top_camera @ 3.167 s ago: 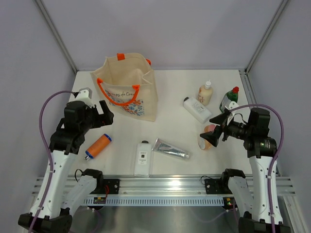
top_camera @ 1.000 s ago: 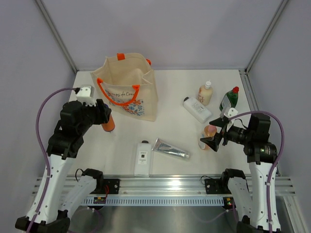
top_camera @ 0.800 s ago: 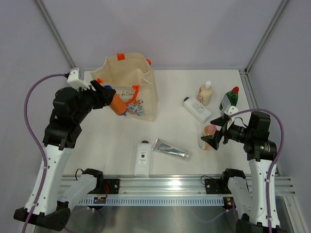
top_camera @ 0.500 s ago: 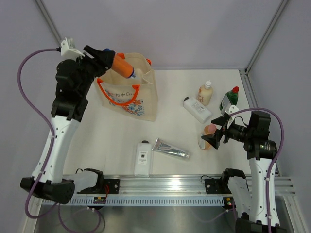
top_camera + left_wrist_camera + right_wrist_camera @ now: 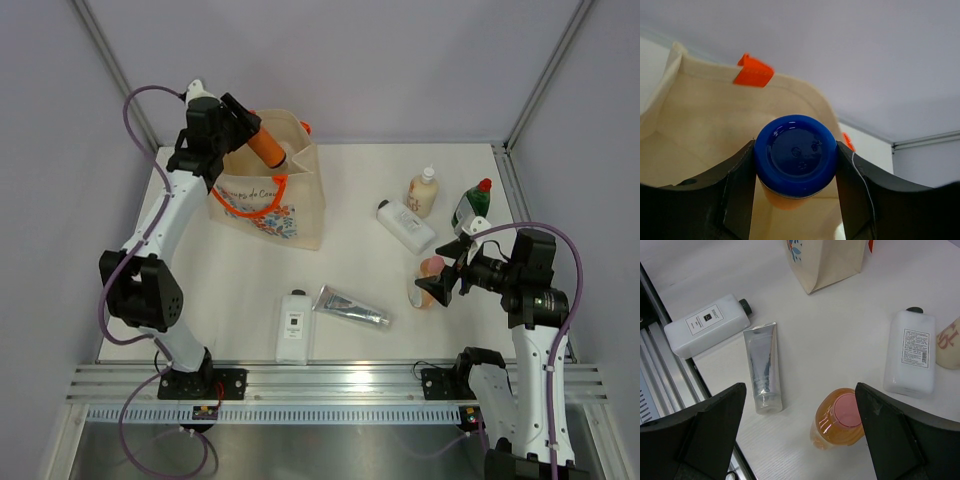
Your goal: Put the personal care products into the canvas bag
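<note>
Left gripper (image 5: 249, 131) swung up from the table, clamped on the orange cylinder (image 5: 268, 147), bag (image 5: 292, 212) mouth just beneath. Right gripper (image 5: 800, 407) spread wide, peach bottle (image 5: 837, 418) between and below its fingers.

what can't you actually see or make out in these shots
Inside of the canvas bag: top view, its own walls hide the bottom; left wrist view, the orange bottle blocks it.
Peach bottle: top view, partly behind the right gripper.
Beige bottle: right wrist view, cut off by the right edge.
Print on the near white bottle: top view, too small to read.
</note>
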{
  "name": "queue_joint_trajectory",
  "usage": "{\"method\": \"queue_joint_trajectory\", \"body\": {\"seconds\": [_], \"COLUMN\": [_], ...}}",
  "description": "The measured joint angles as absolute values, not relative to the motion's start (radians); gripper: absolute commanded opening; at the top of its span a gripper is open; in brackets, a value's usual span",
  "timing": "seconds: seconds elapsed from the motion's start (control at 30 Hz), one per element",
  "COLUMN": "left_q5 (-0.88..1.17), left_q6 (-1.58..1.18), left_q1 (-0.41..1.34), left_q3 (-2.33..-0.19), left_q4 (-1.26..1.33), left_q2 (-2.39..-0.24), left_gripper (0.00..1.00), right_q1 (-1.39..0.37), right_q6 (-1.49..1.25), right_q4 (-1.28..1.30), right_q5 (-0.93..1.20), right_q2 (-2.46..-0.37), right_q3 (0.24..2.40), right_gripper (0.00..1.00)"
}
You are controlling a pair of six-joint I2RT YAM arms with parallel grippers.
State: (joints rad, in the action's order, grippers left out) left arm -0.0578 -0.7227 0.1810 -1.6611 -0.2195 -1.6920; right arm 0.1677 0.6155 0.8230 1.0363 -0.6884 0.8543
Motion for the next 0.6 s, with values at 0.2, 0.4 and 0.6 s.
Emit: {"method": "queue_joint_trajectory", "body": {"seconds": [0.2, 0.4, 0.6], "left_q5": [-0.039, -0.034, -0.025], "left_q6": [-0.72, -0.761, -0.786], "left_q1": [0.185, 0.203, 0.222], "left_q3": [-1.496, -1.463, -1.464], "left_q4": [-0.182, -0.115, -0.048], "left_q2": [-1.695, -1.787, -1.825], "left_gripper": [0.13, 0.76, 0.99], "right_q1": [0.17, 0.171, 0.171], "right_q6": [0.616, 0.613, 0.617], "right_q4": [0.81, 0.804, 0.802], "right_q5": [1.029, 1.011, 1.015], "right_q2": [-0.699, -0.712, -0.715], "right_q3": [0.849, 0.845, 0.838], "right_gripper": [0.99, 0.99, 1.0]}}
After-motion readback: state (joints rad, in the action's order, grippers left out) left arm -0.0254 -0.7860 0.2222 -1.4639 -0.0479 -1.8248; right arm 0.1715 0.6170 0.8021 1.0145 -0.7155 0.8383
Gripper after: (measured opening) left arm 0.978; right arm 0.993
